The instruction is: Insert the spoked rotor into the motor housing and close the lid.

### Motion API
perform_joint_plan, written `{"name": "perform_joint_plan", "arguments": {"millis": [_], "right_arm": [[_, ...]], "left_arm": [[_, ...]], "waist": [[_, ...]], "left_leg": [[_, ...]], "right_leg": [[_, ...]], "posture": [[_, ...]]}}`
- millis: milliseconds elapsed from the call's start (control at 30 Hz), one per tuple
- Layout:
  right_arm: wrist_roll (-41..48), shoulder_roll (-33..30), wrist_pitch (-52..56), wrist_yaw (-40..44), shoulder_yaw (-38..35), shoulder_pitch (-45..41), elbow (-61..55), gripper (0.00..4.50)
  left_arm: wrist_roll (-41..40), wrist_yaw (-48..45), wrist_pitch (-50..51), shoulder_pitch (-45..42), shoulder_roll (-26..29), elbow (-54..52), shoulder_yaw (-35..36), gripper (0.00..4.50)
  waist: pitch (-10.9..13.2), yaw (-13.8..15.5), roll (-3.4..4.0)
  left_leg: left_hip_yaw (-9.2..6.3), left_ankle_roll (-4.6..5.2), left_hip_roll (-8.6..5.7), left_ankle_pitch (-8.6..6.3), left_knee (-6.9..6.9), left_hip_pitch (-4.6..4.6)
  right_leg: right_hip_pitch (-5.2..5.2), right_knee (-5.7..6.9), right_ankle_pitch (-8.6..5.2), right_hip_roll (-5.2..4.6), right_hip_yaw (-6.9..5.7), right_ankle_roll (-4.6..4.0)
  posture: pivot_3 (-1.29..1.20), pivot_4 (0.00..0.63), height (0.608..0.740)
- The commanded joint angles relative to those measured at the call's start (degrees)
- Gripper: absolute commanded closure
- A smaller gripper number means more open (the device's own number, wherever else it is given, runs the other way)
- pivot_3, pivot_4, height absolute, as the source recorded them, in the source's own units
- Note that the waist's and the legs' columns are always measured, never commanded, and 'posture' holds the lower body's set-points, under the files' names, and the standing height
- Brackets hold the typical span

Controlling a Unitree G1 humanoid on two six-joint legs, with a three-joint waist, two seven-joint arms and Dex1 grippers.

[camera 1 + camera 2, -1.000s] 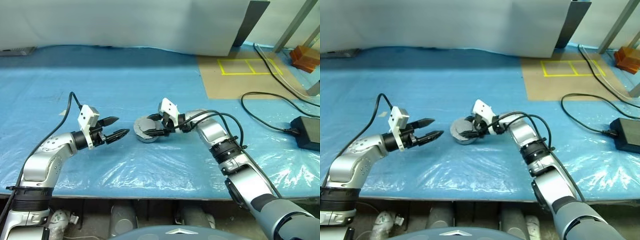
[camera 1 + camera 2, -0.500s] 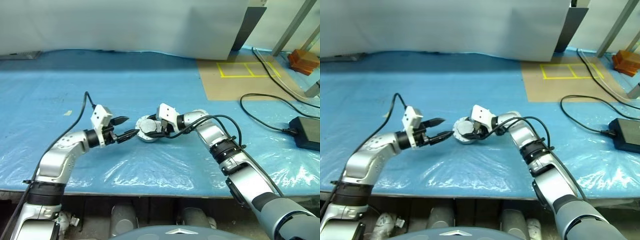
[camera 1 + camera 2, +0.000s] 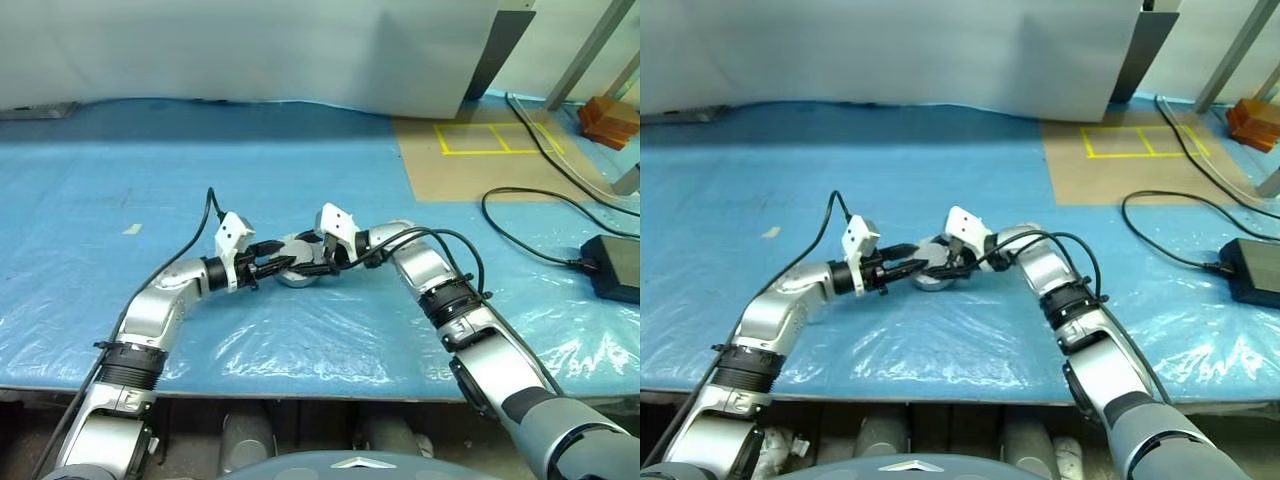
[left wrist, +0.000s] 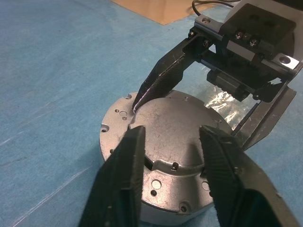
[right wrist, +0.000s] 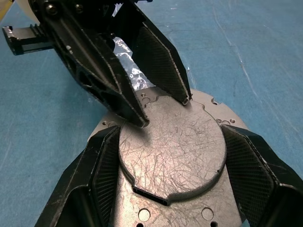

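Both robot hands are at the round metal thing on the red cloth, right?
Not quite: the cloth is blue, not red, as the left eye view shows. The rest holds: the left gripper and right gripper both meet at the round metal part.

Motor housing [image 5: 171, 156]: bare grey metal, its raised round top face dull and finely scratched. Gripper fingers [image 5: 104, 172]: matt black plastic, pads cross-hatched. Worktop [image 3: 300, 160]: blue matt sheet, overlaid near the front edge with glossy, wrinkled clear film [image 3: 300, 335].
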Motion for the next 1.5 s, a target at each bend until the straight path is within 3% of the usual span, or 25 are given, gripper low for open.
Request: {"name": "perform_joint_plan", "arguments": {"millis": [33, 133, 233, 733, 900, 1167, 1300, 1500], "right_arm": [[-2.3, -1.9, 4.2, 0.1, 1.7, 3.7, 3.1, 1.54], [-2.4, -1.9, 4.6, 0.2, 1.7, 3.9, 2.7, 1.54], [-2.4, -1.8, 5.0, 0.4, 1.7, 3.9, 2.4, 1.54], [-1.6, -1.1, 5.9, 0.1, 0.9, 3.3, 1.0, 1.54], [1.3, -1.2, 8.9, 1.9, -0.7, 2.7, -4.3, 0.02], [4.6, -3.5, 9.8, 2.0, -4.0, 1.9, -15.0, 0.02], [9.2, -5.5, 14.5, 1.8, -8.6, 1.7, -17.9, 0.02], [21.3, -6.9, 41.3, -1.9, -20.7, 0.7, -9.9, 0.02]], "left_arm": [[-1.3, 0.3, -1.0, 0.1, -0.2, -0.7, 2.5, 3.65], [-2.1, -0.6, -0.1, 0.6, 0.0, -1.0, 2.9, 3.65], [0.1, 0.6, -1.2, 0.7, 0.2, 0.8, 2.2, 4.42], [4.4, -1.3, -3.3, 3.0, 0.6, 1.5, -2.3, 4.42], [5.3, -1.5, -4.6, 2.7, 1.0, 3.0, -2.7, 4.44], [5.4, -1.3, -4.9, 2.4, 0.7, 3.6, -2.2, 4.44], [5.4, -1.3, -4.8, 2.6, 0.7, 3.4, -2.2, 4.44], [5.6, -1.2, -5.0, 3.0, 0.7, 3.2, -2.4, 4.44]], "waist": [[0.0, 0.0, 0.0], [0.0, 0.0, 0.0], [0.0, 0.0, 0.0], [-0.2, 0.0, 0.12], [-0.2, 0.0, 0.13], [-0.1, 0.2, 0.15], [-0.1, 0.2, 0.14], [-0.1, 0.2, 0.14]], "left_leg": [[0.0, 0.0, 0.0, 0.0, -0.02, 0.0], [0.01, 0.0, 0.0, 0.0, -0.1, -0.02], [0.02, 0.0, 0.0, 0.0, -0.16, -0.02], [0.02, 0.0, -0.02, 0.0, -0.33, 0.06], [0.03, 0.0, -0.04, 0.0, -0.41, 0.06], [0.04, -0.01, -0.07, 0.0, -0.47, -0.17], [0.04, -0.02, -0.08, 0.01, -0.49, -0.26], [0.04, -0.02, -0.1, 0.01, -0.52, -0.25]], "right_leg": [[0.0, -0.03, 0.0, 0.0, 0.0, 0.0], [0.0, -0.15, 0.0, 0.0, -0.02, 0.0], [0.03, -0.28, 0.0, 0.01, -0.03, 0.0], [0.16, -0.48, -0.04, -0.02, -0.06, 0.07], [0.15, -0.51, -0.08, -0.03, -0.06, 0.13], [-0.08, -0.52, -0.08, -0.03, -0.07, 0.14], [-0.18, -0.53, -0.07, -0.02, -0.06, 0.15], [-0.17, -0.53, -0.07, -0.03, -0.05, 0.15]], "posture": [[0.0, 0.15, 0.74], [0.0, 0.15, 0.74], [0.0, 0.15, 0.74], [0.0, 0.15, 0.74], [0.0, 0.15, 0.74], [0.0, 0.15, 0.74], [0.0, 0.15, 0.74], [0.0, 0.15, 0.74]]}}
